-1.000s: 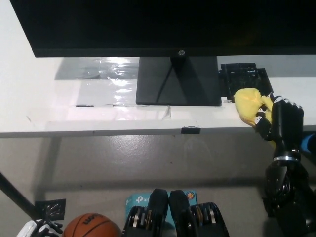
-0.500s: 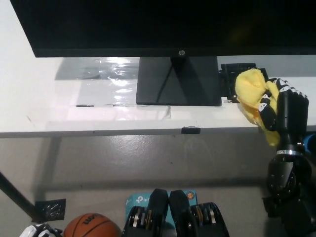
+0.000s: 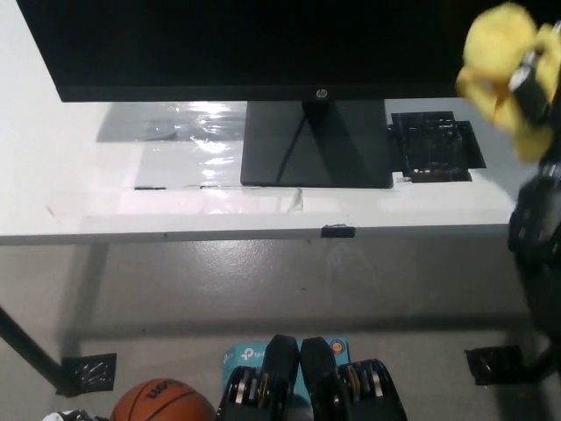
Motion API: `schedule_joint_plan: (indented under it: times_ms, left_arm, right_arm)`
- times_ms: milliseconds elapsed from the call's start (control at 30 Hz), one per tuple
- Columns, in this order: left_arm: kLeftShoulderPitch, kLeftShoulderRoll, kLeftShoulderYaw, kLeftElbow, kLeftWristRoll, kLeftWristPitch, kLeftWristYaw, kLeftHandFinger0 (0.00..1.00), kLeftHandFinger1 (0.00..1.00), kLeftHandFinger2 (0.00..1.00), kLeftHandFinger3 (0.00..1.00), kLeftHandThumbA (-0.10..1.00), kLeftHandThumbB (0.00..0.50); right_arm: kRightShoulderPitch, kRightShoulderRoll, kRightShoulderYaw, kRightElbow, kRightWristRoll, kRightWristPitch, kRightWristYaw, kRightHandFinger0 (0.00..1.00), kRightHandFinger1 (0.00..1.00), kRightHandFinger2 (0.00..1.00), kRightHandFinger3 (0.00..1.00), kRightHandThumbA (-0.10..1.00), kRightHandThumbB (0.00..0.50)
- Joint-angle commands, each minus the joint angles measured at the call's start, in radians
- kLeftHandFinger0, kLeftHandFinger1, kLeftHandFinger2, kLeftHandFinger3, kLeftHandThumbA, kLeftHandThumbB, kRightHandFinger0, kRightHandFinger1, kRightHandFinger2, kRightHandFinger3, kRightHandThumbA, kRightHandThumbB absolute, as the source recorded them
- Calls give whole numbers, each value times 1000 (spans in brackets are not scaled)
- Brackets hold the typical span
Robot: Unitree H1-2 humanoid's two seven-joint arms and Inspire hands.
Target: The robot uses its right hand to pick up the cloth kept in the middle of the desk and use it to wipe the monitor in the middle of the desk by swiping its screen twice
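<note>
The black monitor spans the top of the head view, with its stand on the white desk. The yellow cloth is bunched up and raised off the desk, in front of the monitor's lower right part. My black right hand is shut on the cloth; both are blurred by motion, and the arm rises along the right edge. Of my white left hand, only a sliver shows at the bottom left edge.
A black patterned mat lies on the desk right of the stand. On the grey floor below are a basketball, a black floor plate and a blue box. A small black clip sits on the desk's front edge.
My right hand has lifted the yellow cloth from the desk's right end up to the monitor's lower right part. The left hand has sunk almost out of view.
</note>
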Motion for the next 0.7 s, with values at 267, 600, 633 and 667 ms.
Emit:
schedule_joint_plan:
  times_ms: [267, 600, 633, 667]
  left_arm:
    - [21, 7, 4, -30, 10, -1, -6, 549, 601, 705, 772, 859, 393]
    - [28, 15, 3, -39, 14, -6, -9, 539, 588, 702, 791, 840, 386]
    - [28, 16, 2, -44, 20, 1, -8, 549, 594, 705, 805, 847, 387]
    - [29, 15, 3, -48, 21, 9, -6, 554, 593, 701, 804, 838, 391]
  right_arm:
    - [-287, -112, 30, 133, -6, 284, 208, 0, 14, 376, 29, -100, 135]
    - [-337, -77, 118, 263, -41, 304, 142, 0, 62, 394, 187, -100, 201]
    - [-337, -53, 122, 273, -33, 302, 133, 0, 52, 397, 224, -100, 182]
    - [-340, -44, 123, 281, -30, 305, 132, 0, 39, 393, 374, -100, 187]
